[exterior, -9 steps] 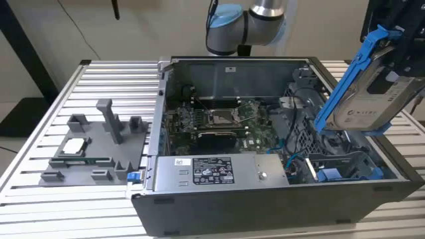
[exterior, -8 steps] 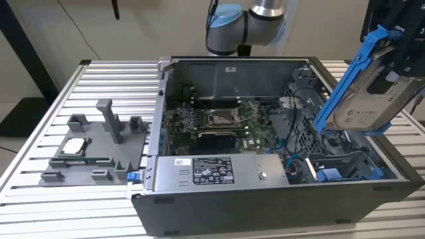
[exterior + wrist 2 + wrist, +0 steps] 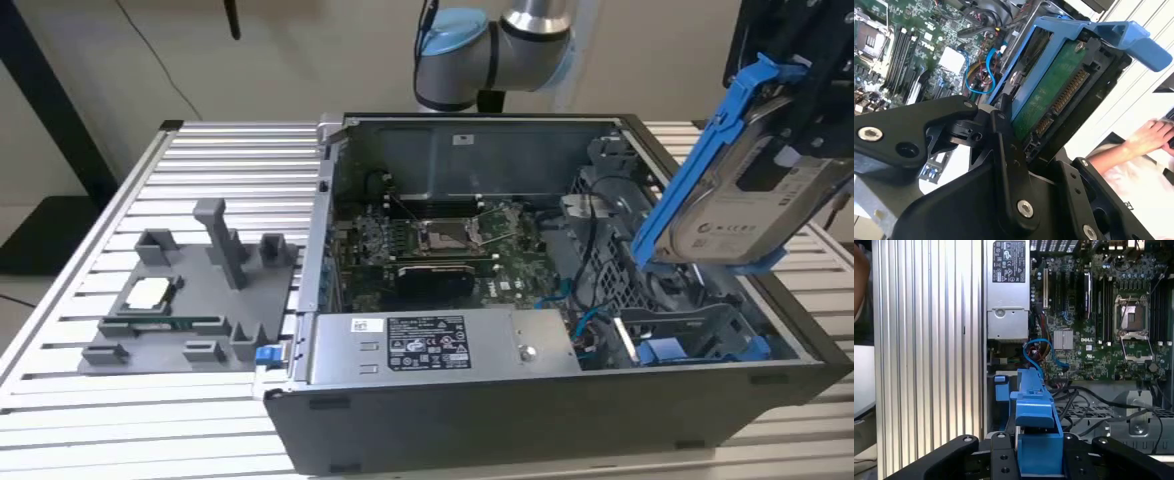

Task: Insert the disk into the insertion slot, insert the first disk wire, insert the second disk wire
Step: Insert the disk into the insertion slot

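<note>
The disk (image 3: 747,200) sits clamped in the jaws, tilted over the computer case (image 3: 534,430); insertion slot (image 3: 694,338) below unfilled. Judgement: square it to the blue rails (image 3: 663,352), clear of cables (image 3: 578,300)

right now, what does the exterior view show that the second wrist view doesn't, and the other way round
Exterior view, not second wrist view: the grey plastic fixture block, the arm's silver-and-blue joint, the white label face of the silver-grey disk. Second wrist view, not exterior: that disk's green circuit-board side, a person's hand. Both: the disk's bright blue plastic carrier, the green motherboard.
</note>
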Tool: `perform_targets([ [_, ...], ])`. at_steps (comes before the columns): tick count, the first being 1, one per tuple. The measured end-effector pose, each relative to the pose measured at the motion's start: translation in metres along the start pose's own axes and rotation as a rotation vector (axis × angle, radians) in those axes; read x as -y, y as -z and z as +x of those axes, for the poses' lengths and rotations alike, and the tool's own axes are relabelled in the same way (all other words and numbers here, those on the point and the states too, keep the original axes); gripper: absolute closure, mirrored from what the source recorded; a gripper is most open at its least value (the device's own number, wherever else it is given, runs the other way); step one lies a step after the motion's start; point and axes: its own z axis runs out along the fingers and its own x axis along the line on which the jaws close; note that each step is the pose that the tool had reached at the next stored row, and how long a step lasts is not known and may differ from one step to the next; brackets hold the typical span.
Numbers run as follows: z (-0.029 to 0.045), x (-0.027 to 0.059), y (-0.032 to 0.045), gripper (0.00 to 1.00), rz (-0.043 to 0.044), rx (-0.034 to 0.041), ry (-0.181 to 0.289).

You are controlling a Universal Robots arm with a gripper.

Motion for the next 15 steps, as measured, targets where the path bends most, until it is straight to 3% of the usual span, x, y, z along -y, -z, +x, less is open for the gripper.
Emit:
perform_targets([
  [9,0.0020,0.0001,-0.0021,0.67,0.0014,-0.0003,0.000],
  [15,0.0034,0.0005,-0.0099,0.67,0.0167,-0.0022,0.000],
])
